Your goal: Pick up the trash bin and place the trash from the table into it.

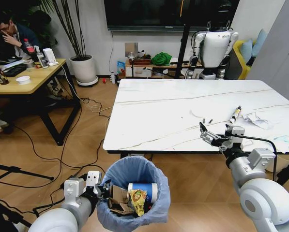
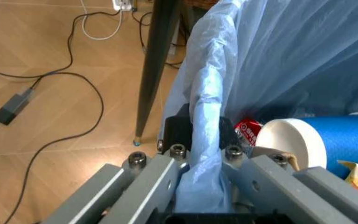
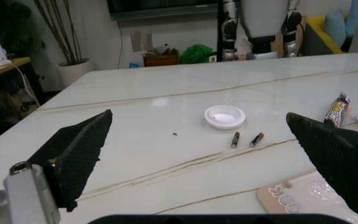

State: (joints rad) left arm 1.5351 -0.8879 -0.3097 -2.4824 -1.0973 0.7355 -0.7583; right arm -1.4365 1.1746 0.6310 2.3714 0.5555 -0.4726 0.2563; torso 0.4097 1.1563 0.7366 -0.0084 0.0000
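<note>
The trash bin, lined with a crinkly blue-grey bag, hangs just off the near edge of the white marble-look desk, below its near left corner. The left claw is clenched on the bin's rim at the side away from the desk's middle; in the left wrist view the bag's edge runs up between the two grey fingers, which pinch it together with the rim. Inside the bin lie a blue paper cup on its side with its white bottom showing, a yellow wrapper, brown cardboard, and a crushed red can tucked under the cup.

The right claw hovers low above the desk's near edge, toward the near right corner, its black fingers spread wide and holding nothing. Beyond it on the desk sit a small white round lid or dish and two small dark stick-like items side by side, too small to name. Farther toward the desk's right side lie a white tube and crumpled tissue, near each other but apart. A pale flat piece lies right under the right claw; it may be a paper or a mask.
</note>
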